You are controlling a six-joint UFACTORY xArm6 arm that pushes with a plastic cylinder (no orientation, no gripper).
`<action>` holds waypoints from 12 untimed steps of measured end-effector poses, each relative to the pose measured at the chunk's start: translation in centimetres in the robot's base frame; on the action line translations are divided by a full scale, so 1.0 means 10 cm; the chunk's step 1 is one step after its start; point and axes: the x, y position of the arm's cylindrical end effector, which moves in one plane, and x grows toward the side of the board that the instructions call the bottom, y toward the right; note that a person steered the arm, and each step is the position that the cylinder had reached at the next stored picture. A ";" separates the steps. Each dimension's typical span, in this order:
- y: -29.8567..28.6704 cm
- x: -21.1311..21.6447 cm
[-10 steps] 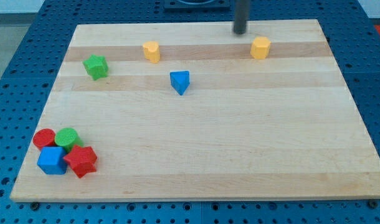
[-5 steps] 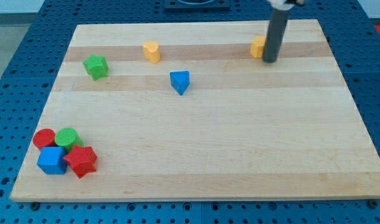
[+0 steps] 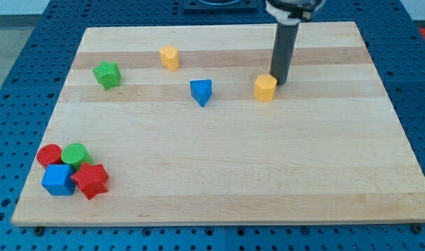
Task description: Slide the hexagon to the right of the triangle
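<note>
The orange-yellow hexagon (image 3: pixel 265 88) lies on the wooden board (image 3: pixel 219 174), to the right of the blue triangle (image 3: pixel 201 92) with a gap between them. My tip (image 3: pixel 278 81) stands just to the upper right of the hexagon, touching or almost touching its edge. The dark rod rises from there toward the view's top.
A yellow block (image 3: pixel 170 58) lies above and left of the triangle. A green star (image 3: pixel 107 74) sits at the upper left. At the lower left a red cylinder (image 3: pixel 50 155), a green cylinder (image 3: pixel 76 154), a blue cube (image 3: pixel 58 180) and a red star (image 3: pixel 91 180) cluster together.
The hexagon has slid down and to the left, from the upper right of the board to a spot right of the triangle. My tip moved down-left behind it.
</note>
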 end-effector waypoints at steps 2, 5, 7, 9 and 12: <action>0.13 0.21; 0.26 0.79; -0.42 0.41; -0.50 0.29; -0.31 -0.17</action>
